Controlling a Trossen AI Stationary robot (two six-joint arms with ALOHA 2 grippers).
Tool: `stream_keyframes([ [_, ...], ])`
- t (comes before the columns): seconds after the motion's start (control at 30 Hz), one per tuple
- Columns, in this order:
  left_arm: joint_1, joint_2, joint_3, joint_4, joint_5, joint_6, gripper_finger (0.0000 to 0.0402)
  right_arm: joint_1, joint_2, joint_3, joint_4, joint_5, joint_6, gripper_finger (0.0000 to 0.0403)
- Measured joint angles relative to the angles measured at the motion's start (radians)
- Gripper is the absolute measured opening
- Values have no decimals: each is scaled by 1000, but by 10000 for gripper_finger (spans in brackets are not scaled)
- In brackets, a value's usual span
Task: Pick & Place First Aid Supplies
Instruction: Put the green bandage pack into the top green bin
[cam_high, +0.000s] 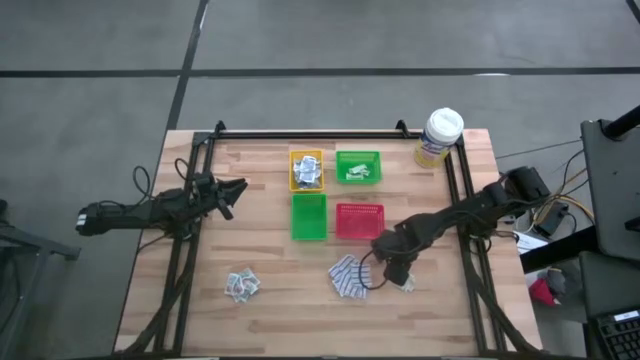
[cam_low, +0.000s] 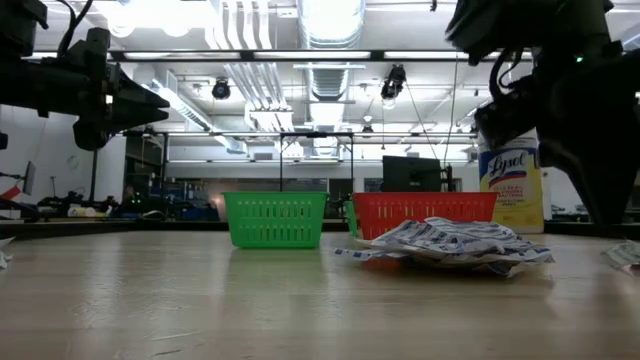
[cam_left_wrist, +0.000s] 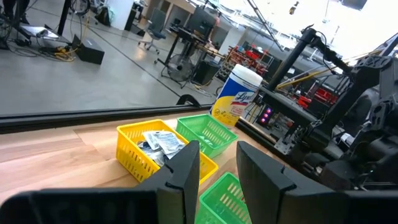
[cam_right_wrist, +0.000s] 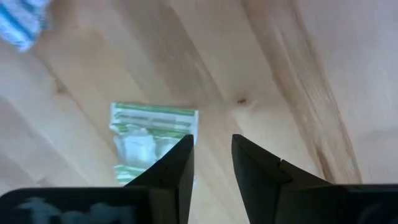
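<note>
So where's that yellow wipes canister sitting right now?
In the high view the canister stands upright at the table's far right corner, just right of the far green tray, well behind the right gripper.

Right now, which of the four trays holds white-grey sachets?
The yellow tray, back left in the cluster; the green tray before it and the red tray show none.
</note>
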Motion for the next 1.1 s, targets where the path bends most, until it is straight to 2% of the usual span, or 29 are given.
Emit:
stream_keyframes([
  [0.77, 0, 0, 0, 0, 0, 0, 108, 11, 28, -13, 48, -36, -46, 117],
  [1.1, 0, 2, 0, 0, 0, 1, 108, 11, 66, -31, 47, -36, -52, 105],
])
